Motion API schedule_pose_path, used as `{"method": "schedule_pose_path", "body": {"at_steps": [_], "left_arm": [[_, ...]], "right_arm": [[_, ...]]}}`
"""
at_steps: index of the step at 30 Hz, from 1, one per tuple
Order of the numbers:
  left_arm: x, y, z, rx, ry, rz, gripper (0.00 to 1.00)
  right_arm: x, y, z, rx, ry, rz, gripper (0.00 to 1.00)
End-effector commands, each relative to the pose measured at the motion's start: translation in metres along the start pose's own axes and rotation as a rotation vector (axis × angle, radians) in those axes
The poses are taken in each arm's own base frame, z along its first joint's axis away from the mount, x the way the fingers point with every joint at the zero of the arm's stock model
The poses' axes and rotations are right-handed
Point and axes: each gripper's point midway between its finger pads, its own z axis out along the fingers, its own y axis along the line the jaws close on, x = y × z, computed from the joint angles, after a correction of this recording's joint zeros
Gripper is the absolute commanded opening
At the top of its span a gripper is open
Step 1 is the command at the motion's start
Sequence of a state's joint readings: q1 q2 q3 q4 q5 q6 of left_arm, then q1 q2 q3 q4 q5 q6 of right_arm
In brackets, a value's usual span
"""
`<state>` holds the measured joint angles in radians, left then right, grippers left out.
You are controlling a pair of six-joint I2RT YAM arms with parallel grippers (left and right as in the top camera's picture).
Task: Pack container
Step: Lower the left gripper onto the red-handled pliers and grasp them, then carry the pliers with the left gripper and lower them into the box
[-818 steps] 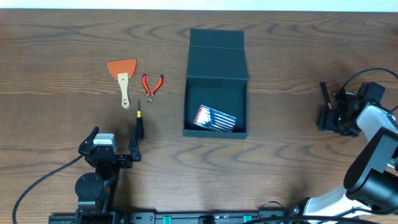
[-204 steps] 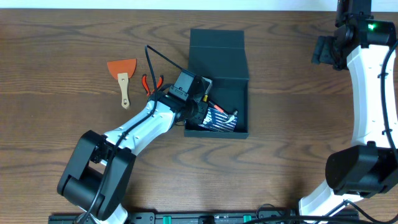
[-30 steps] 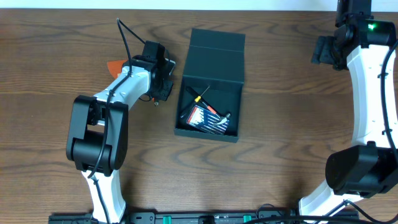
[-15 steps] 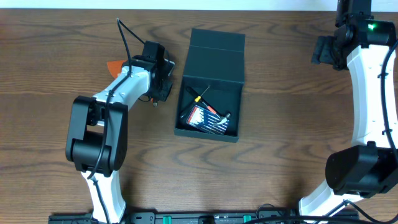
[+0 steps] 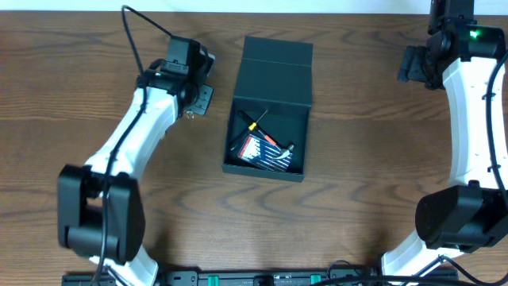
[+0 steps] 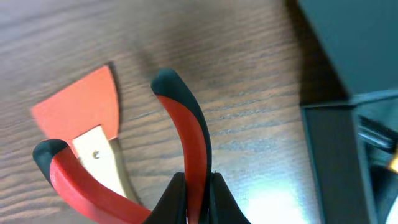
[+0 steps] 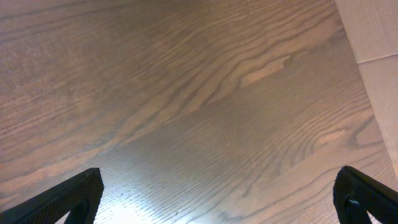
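Note:
The container (image 5: 275, 79), a dark teal box, lies open at mid-table with its flap lid folded back; its wall also shows in the left wrist view (image 6: 339, 162). Inside it lie a red-and-white packet (image 5: 266, 151) and a small screwdriver (image 5: 254, 121). My left gripper (image 5: 193, 94) hangs just left of the box, shut on one handle of the red-and-black pliers (image 6: 186, 124), above the wood; the other handle swings out to the left. At the far right, my right gripper (image 7: 217, 199) stands wide open over bare wood with nothing between its fingers.
An orange scraper (image 6: 78, 106) with a pale handle lies on the table under the pliers; the left arm hides it in the overhead view. The table's far edge runs just behind the container's lid. A pale surface (image 7: 379, 56) borders the wood at the right.
My left gripper has risen off the table with the pliers and moved slightly back and left. The arm now covers the scraper in the overhead view. The right arm has not moved.

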<state>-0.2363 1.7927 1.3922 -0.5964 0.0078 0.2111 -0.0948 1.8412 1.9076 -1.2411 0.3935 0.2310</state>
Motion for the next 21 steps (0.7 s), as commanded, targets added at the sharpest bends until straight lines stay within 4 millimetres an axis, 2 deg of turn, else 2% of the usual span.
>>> {"method": "schedule_pose_path", "body": {"at_steps": [1,6,9,17,21], "left_arm": [[-0.011,0.003,-0.029,-0.022,-0.053,-0.010,0.06],[-0.013,-0.011,-0.055,-0.005,-0.081,0.019,0.06],[-0.014,-0.026,-0.067,0.019,-0.098,0.053,0.06],[-0.009,-0.093,-0.084,0.233,-0.107,0.157,0.06],[-0.004,-0.119,-0.088,0.290,-0.096,0.203,0.06]], "right_arm": [[-0.005,-0.004,-0.005,0.010,-0.019,0.016,0.99],[-0.005,-0.004,-0.005,0.010,-0.019,0.016,0.99],[-0.005,-0.004,-0.005,0.010,-0.019,0.016,0.99],[-0.005,-0.004,-0.005,0.010,-0.019,0.016,0.99],[-0.005,-0.004,-0.005,0.010,-0.019,0.016,0.99]]}}
